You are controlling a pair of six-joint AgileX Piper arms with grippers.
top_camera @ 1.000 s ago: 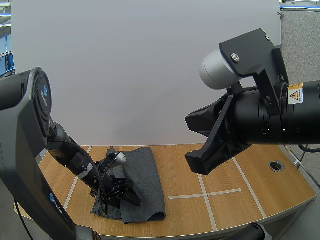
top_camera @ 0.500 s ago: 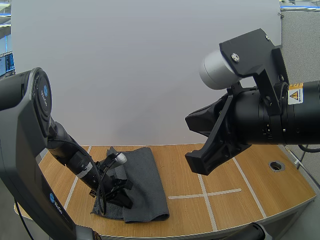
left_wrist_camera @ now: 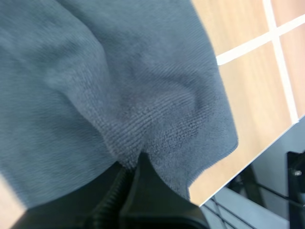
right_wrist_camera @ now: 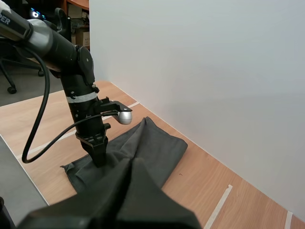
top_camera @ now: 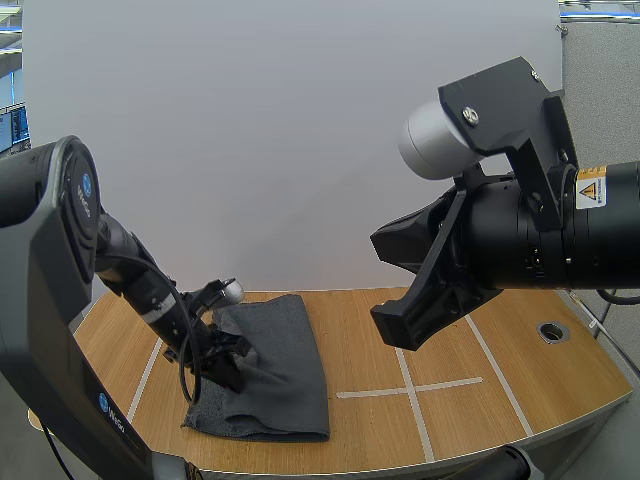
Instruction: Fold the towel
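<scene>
A dark grey terry towel (top_camera: 285, 360) lies on the left part of a light wooden table (top_camera: 480, 390), left of a cross of white tape lines (top_camera: 415, 385) and well apart from a small round metal-rimmed hole (top_camera: 552, 330) near the table's right side. In the high view the cloth runs as a long, doubled-over strip from the far side toward the front edge, its near end lying close to that edge. The left gripper (top_camera: 232, 375) reaches down onto the left half of the strip. In the left wrist view its black fingers come together at a point (left_wrist_camera: 137, 160), and the towel (left_wrist_camera: 143, 95) puckers into a ridge that runs straight into the tips, so the jaws are pinching a fold of the cloth; beyond it a corner of the towel lies near the table's edge (left_wrist_camera: 243, 81), beside a tape line (left_wrist_camera: 248, 45). The right wrist view shows the left gripper (right_wrist_camera: 99, 160) planted upright on the towel (right_wrist_camera: 152, 143), whose far end spreads flat on the table (right_wrist_camera: 200, 181). The right gripper (right_wrist_camera: 132, 164) hangs well above and apart from the cloth, its fingers pressed together as one dark wedge with nothing between them.
</scene>
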